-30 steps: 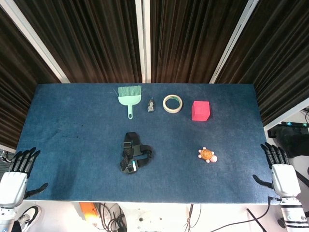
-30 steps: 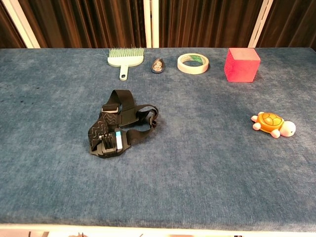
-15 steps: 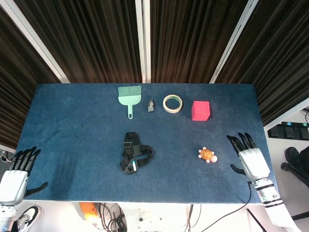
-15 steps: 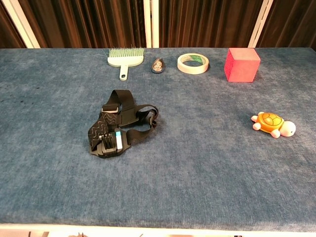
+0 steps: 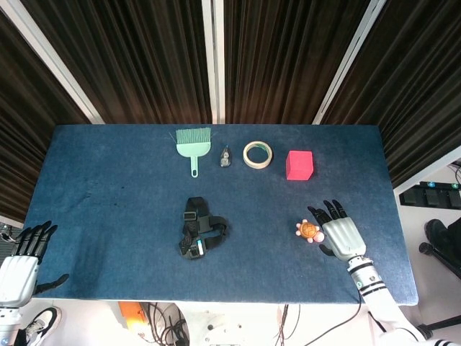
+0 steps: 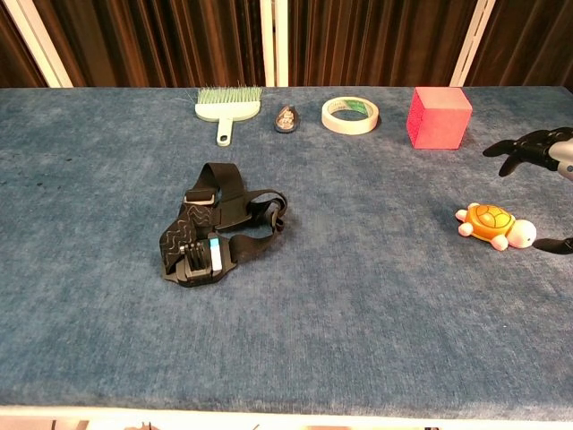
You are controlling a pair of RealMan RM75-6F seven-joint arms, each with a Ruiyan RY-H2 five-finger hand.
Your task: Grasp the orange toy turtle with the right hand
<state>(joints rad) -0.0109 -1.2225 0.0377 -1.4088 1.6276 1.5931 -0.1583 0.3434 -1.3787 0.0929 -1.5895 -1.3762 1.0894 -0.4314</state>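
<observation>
Now the orange toy turtle [image 6: 490, 222] lies on the blue bench [image 5: 108, 209] toward the robot's right side, nearer the front edge than the back row of things; in the chest view its long axis runs nearly level across the frame, tilting slightly down toward the right, with the pale head [image 6: 524, 234] at the right end and the shell upward; in the head view the turtle [image 5: 309, 230] shows as a small orange dome with pale feet, and its head end is hard to make out beside the hand; the right hand [image 5: 340, 235] is spread, palm down, holding nothing, just to the right of the turtle, with the fingers pointing up the frame and the thumb toward the toy; whether any finger touches the turtle cannot be told; the chest view shows only dark fingertips [image 6: 520, 147] entering from the right edge above the turtle and another dark tip at the edge just right of its head, apart from the shell; the left hand [image 5: 20, 265] appears in the head view alone, at the near left corner of the bench, fingers apart and holding nothing; along the back row stand a green brush [image 5: 193, 146], a small dark object [image 5: 225, 157], a roll of tape [image 5: 258, 154] and a red cube [image 5: 300, 165]; a black strap mount [image 5: 199, 229] lies near the bench's middle, well apart from the turtle.
</observation>
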